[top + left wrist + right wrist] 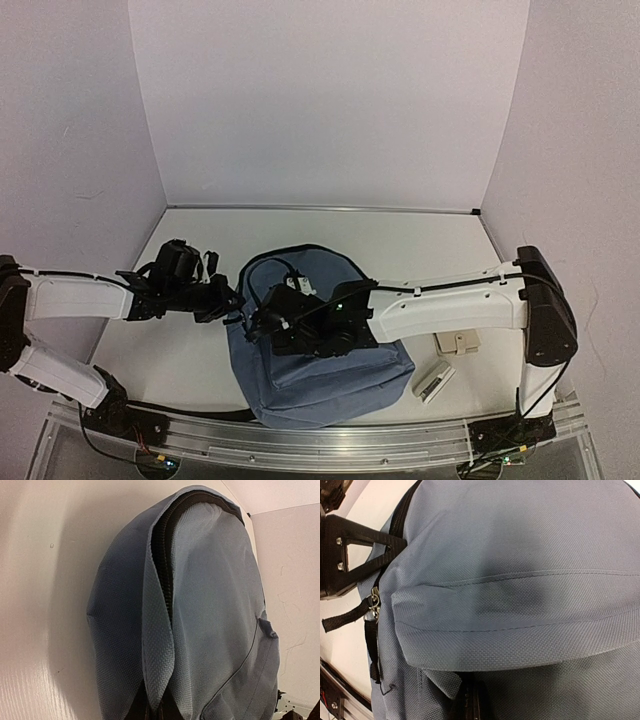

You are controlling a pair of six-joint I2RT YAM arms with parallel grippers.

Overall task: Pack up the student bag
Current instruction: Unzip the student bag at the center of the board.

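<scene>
view from above: one student bag, a large dusty-blue backpack, lies in the middle of the white counter, just ahead of the two arm bases, with its rounded top pointing away from them

both arms reach inward and meet at the bag's upper left edge, where the black zipper runs. the left fingers are closed tight on a fold of blue fabric beside the zipper; in the left wrist view that fold runs straight down into them. the right fingers lie over the top of the bag and are closed too. they seem to nip a bit of cloth at a seam, though the right wrist view shows only a sliver of them under a bulge of fabric

the likely reason for two grips: one side steadies the bag and keeps its edge taut so the other can work the opening. whether the zipper is open cannot be told

count: one bag, two arms, and what look like two metal zipper pulls with black tabs at the bag's side. two small things sit on the counter to the right of the bag, near it, a beige item and a white and grey item. both are too small to identify and are probably waiting to go in
</scene>
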